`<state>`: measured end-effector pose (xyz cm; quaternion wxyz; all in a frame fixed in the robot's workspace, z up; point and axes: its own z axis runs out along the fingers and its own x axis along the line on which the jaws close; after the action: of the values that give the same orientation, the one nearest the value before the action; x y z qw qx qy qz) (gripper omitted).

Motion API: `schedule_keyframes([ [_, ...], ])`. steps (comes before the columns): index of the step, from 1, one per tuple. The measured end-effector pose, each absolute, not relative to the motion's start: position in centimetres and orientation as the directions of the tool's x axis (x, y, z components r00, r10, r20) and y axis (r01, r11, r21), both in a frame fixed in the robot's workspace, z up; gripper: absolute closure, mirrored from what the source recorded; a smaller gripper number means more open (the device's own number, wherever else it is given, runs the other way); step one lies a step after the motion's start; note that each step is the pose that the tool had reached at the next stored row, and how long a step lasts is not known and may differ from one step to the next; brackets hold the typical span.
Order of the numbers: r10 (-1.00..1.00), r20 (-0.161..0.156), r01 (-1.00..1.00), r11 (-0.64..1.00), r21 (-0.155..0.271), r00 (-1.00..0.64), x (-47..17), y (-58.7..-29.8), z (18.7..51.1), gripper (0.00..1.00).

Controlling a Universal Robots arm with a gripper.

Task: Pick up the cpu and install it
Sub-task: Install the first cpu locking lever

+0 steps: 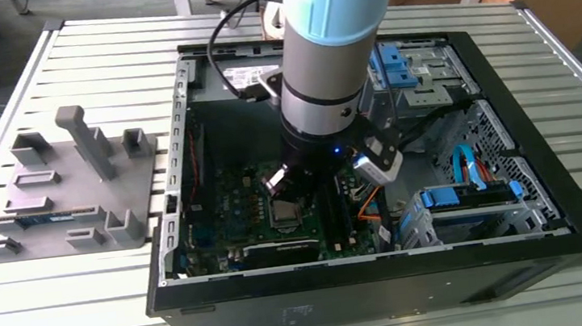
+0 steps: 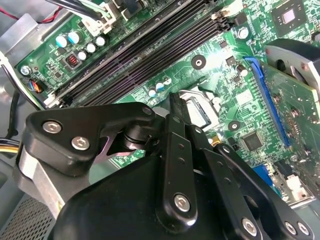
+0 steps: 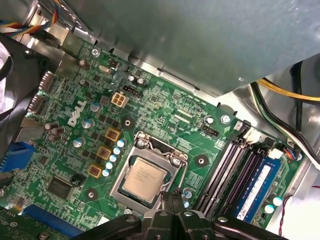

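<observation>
Closed and holding nothing, the gripper (image 3: pixel 175 200) hangs just above the motherboard (image 3: pixel 165 115) inside the open computer case (image 1: pixel 558 232), close beside the cpu (image 3: pixel 144 179), which sits in its metal-framed socket (image 3: pixel 131 156).

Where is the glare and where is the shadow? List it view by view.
Exterior view: the arm shades the motherboard inside the dark case. Second wrist view: bright glare on the board near the socket, and the claw looms dark in front. First wrist view: even light, with the cpu showing clearly.
</observation>
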<state>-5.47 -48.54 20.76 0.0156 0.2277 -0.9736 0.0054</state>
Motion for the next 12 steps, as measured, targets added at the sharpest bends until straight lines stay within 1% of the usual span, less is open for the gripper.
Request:
schedule_keyframes([
  [12, -0.432, 0.037, -0.432, 0.902, -0.013, -0.901, -5.47, -48.88, 20.29, 0.89],
])
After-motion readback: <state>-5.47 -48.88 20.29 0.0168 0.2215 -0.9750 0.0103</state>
